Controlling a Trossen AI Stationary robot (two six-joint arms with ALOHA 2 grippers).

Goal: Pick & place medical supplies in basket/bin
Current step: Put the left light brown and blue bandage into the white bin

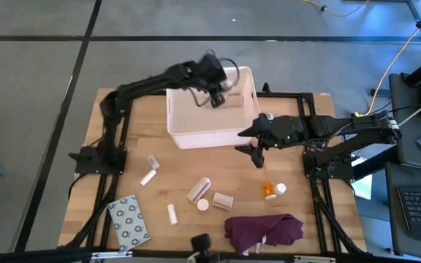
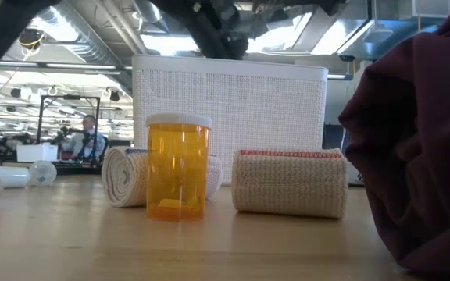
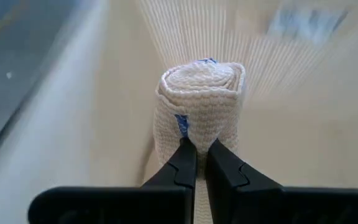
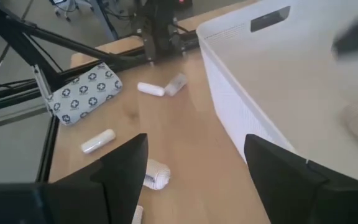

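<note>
Bandage roll (image 3: 199, 106) hangs upright in left tool (image 3: 196, 163).

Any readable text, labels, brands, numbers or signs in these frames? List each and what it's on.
No readable words or numbers anywhere.
Flat grey-white patterned packet: repeated dark round cross signs, no lettering.
Orange pill bottle with white cap: no label visible on the side shown.
Beige rolled bandage with a red strip: strip carries no legible text.
White rolled bandage in the left hand: blue marks, too blurred to read.

Pill bottle (image 1: 270, 190) right of rolls (image 1: 199, 190)
</note>
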